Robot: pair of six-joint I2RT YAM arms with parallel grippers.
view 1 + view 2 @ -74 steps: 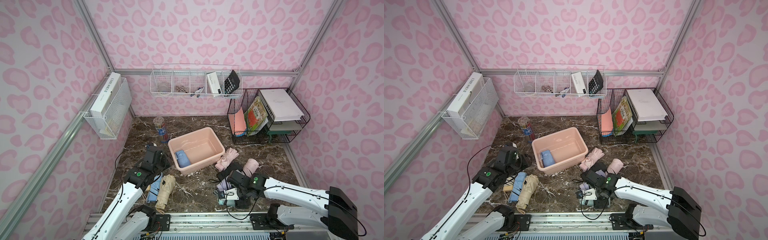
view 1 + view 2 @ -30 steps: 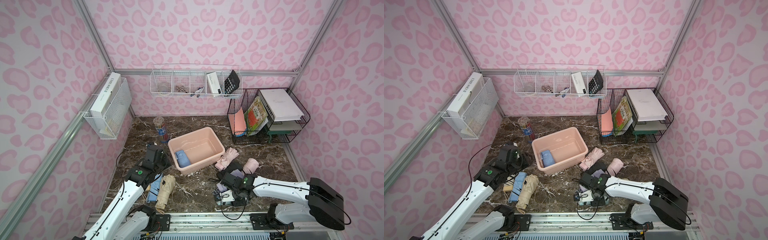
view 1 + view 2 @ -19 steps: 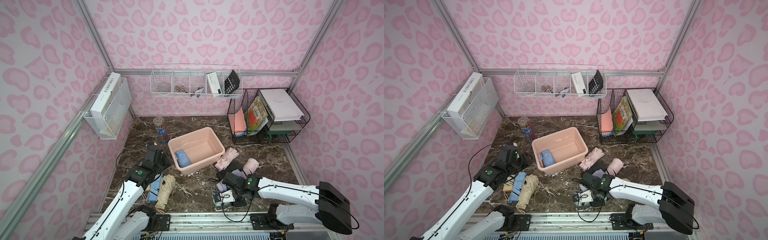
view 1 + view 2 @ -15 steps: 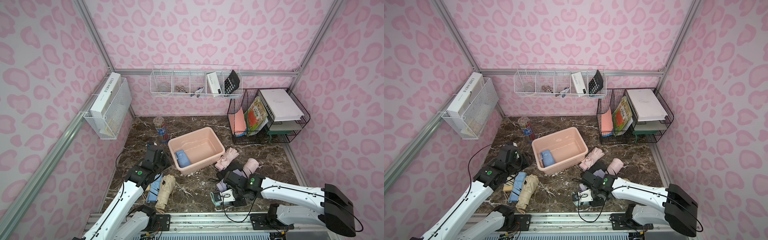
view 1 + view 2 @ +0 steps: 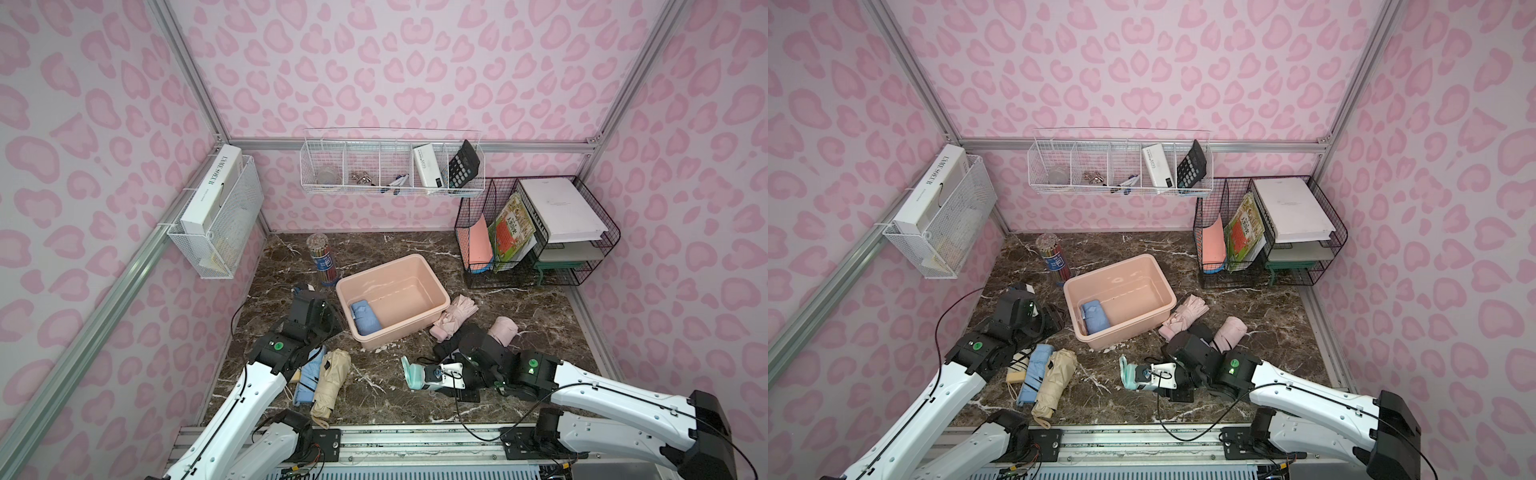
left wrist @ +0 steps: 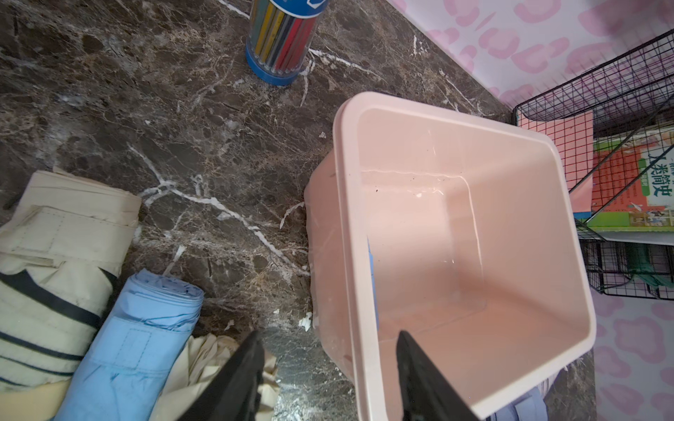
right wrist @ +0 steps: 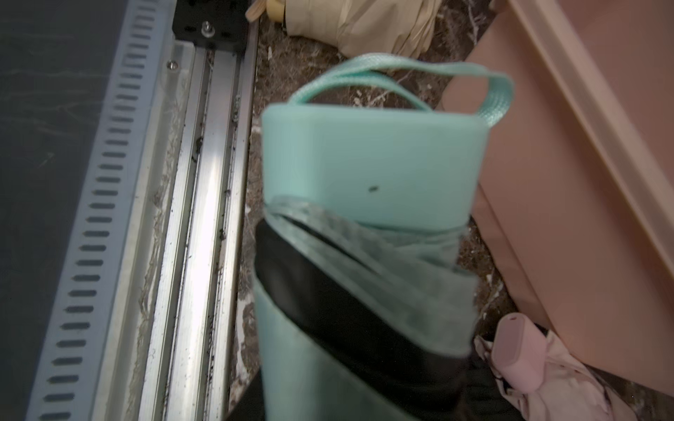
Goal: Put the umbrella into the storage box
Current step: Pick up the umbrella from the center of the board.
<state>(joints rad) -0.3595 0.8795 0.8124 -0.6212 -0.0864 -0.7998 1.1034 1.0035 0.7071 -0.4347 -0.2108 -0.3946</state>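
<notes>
So the whole thing sits on a dark marble counter (image 5: pixel 519 299), with the peach-pink storage box (image 5: pixel 405 297) parked roughly in the middle, where both arms can reach it. There's one blue umbrella (image 5: pixel 365 318) lying inside at the end nearest the left arm, and the rest of the box is bare. The left end effector (image 6: pixel 328 339) is spread, and in its wrist view one finger is outside the box wall and one is over the inside. My guess is it's there to steady the box, but I can't tell whether it actually touches the rim. The right end effector (image 5: pixel 436 376) is pinching the mint umbrella (image 5: pixel 413 374) around the folded canopy, handle end sticking out ahead. It's near the box's front side but clear of it, and it looks raised off the counter, which makes sense for swinging it over the rim. The others wait on the counter: a beige umbrella (image 5: pixel 330 382) and a light blue umbrella (image 5: pixel 309 374) by the left arm, and two pink umbrellas (image 5: pixel 455 313) beside the box. Up close the mint one has a flat, boxy handle (image 7: pixel 368 171), a crumpled canopy with black lining showing, and a woven wrist loop (image 7: pixel 496 94) on the end.
</notes>
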